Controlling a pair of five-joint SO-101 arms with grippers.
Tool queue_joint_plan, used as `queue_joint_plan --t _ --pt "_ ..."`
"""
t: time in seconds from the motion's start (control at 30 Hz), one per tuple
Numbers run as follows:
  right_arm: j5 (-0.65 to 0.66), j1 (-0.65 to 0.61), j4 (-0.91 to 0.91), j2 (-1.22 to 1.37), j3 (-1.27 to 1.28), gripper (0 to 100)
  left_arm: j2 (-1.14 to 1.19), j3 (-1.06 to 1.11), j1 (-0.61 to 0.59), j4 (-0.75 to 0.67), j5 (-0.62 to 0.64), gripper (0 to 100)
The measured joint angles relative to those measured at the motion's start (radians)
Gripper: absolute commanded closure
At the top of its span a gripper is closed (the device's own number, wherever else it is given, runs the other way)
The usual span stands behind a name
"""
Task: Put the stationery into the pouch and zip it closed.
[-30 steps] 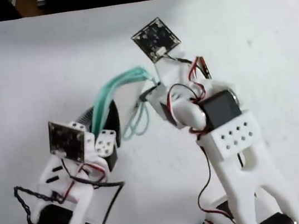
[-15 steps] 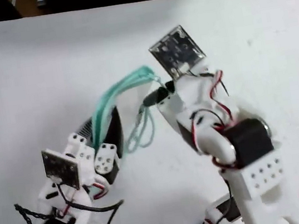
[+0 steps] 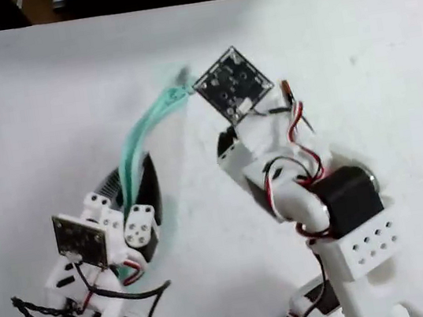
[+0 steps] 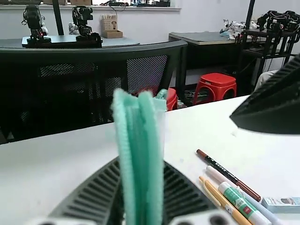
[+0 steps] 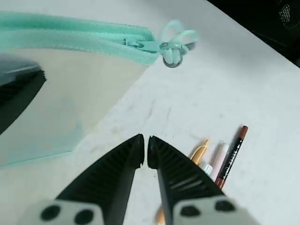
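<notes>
A clear pouch [image 3: 144, 133] with a teal zipper edge hangs lifted off the white table, and my left gripper [image 3: 131, 188] is shut on its near end. From the left wrist the teal edge [image 4: 138, 140] rises between that gripper's dark fingers [image 4: 89, 197]. My right gripper [image 5: 145, 143] is shut with nothing in it, just above the table and short of the zipper pull [image 5: 157, 46] with its looped cord. Several pens [image 5: 227, 157] lie on the table beyond its fingertips. The pens [image 4: 229, 185] lie beside a small box [image 4: 282, 204].
The right arm [image 3: 321, 198] and its camera board [image 3: 232, 83] stand over the table's middle. Beyond the far table edge there is a black mesh chair [image 4: 93, 70] and red stools [image 4: 213, 86]. Bare white table [image 3: 43, 96] lies to the left and right.
The right gripper's end has swung away from the looped cord, which now hangs at the pouch's far tip. The pouch has been drawn out straighter and farther. The left arm shifted slightly left.
</notes>
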Motion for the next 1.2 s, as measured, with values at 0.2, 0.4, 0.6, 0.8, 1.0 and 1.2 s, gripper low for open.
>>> queue_joint_plan --t 0.2,0.4,0.6,0.8,1.0,1.2 --pt "0.239 0.058 0.006 0.008 0.017 70.8 0.0 -0.028 -0.002 0.064 -0.009 98" --pt "0.339 0.038 -0.149 -0.107 0.279 71.5 0.0 -0.129 0.0 0.212 -0.064 98" --pt "0.31 -0.086 -0.46 -0.315 0.644 71.5 0.0 -0.161 0.005 0.269 -0.141 98" --pt "0.127 -0.052 -0.802 -0.344 0.87 71.6 0.0 -0.213 0.094 0.364 -0.215 98" --pt "-0.012 -0.034 -0.964 -0.353 0.925 75.7 0.0 -0.23 0.13 0.397 -0.27 98" --pt "-0.023 -0.023 -1.099 -0.353 0.982 76.4 0.0 -0.282 0.13 0.47 -0.302 98"
